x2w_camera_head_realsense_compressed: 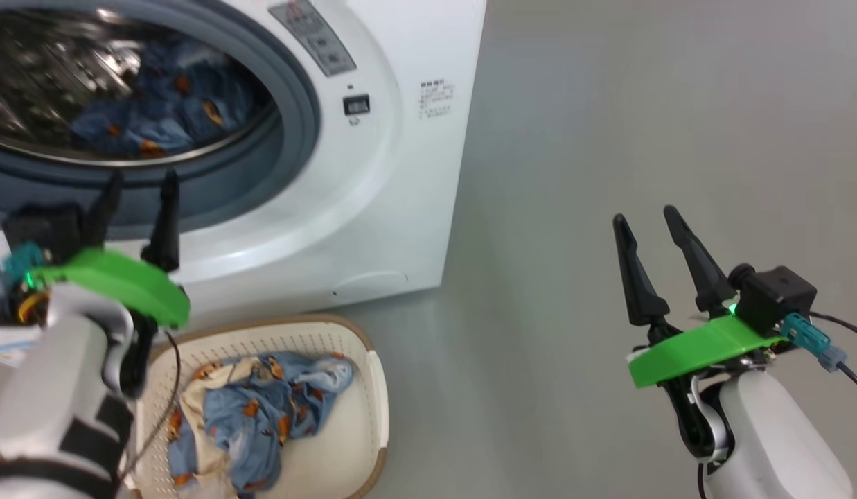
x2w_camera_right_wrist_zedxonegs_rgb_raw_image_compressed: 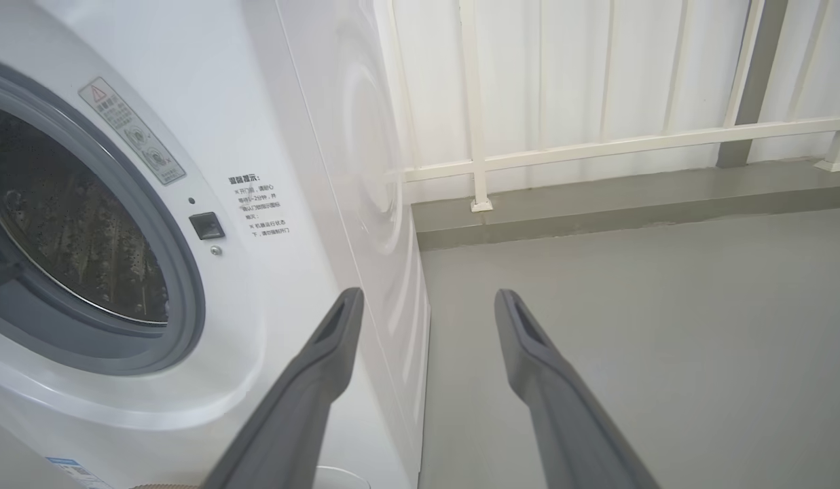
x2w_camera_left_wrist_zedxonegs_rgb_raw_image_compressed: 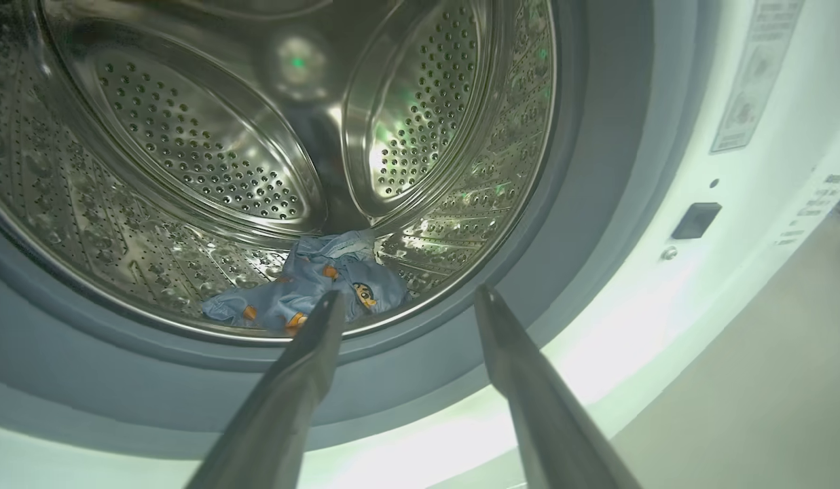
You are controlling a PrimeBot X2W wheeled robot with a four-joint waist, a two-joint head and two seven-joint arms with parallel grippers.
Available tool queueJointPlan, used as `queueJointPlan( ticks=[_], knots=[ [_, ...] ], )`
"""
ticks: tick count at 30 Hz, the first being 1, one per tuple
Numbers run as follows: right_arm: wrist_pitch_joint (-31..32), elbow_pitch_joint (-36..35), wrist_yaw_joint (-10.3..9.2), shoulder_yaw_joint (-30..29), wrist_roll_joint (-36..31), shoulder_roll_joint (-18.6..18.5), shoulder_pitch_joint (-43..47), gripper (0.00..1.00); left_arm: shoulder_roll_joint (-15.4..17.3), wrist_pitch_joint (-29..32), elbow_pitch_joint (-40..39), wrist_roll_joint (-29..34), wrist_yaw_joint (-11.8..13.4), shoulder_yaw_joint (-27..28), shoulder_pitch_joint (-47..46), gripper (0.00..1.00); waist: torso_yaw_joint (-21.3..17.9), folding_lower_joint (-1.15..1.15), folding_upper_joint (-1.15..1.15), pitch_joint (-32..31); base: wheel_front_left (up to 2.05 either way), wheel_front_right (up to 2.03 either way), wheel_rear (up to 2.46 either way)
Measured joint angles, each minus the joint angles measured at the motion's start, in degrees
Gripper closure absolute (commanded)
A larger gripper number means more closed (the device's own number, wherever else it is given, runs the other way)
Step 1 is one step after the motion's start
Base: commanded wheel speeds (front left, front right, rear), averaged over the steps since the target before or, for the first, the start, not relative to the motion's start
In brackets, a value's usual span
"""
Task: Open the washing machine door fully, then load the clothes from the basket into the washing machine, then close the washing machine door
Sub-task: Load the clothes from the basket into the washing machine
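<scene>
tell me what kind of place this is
Probably a laundry corner, maybe a balcony: a white washing machine on a grey floor, a basket of clothes before it, and a white railing beyond.

Washing machine (x2w_camera_right_wrist_zedxonegs_rgb_raw_image_compressed: 290, 102) front: grey sticker (x2w_camera_right_wrist_zedxonegs_rgb_raw_image_compressed: 131, 130) with warning triangle (x2w_camera_right_wrist_zedxonegs_rgb_raw_image_compressed: 98, 92); printed Chinese notice (x2w_camera_right_wrist_zedxonegs_rgb_raw_image_compressed: 260, 207), too small to read.

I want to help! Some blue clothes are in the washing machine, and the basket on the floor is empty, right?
The basket isn't empty: the head view shows blue clothes lying in it. Some are in the washing machine, yes.
</scene>
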Motion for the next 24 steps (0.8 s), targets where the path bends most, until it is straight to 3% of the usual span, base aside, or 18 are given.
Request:
queueJointPlan(
  ticks=[5, 24],
  knots=[
    [0.00, 0.44, 0.00, -0.14, 0.79, -0.91, 1.49, 0.00, -0.24, 0.00, -6.58, 2.27, 1.45, 3.66, 7.66, 0.00, 0.81, 0.00, 0.00, -3.20, 0.00, 0.00, 0.00],
    [0.00, 0.91, 0.00, -0.23, 2.14, -2.47, 4.51, 0.00, -3.35, 0.00, -22.83, 7.04, 3.05, 11.35, 26.98, 0.00, 5.04, 0.00, 0.00, -9.94, 0.00, 0.00, 0.00]
  ],
)
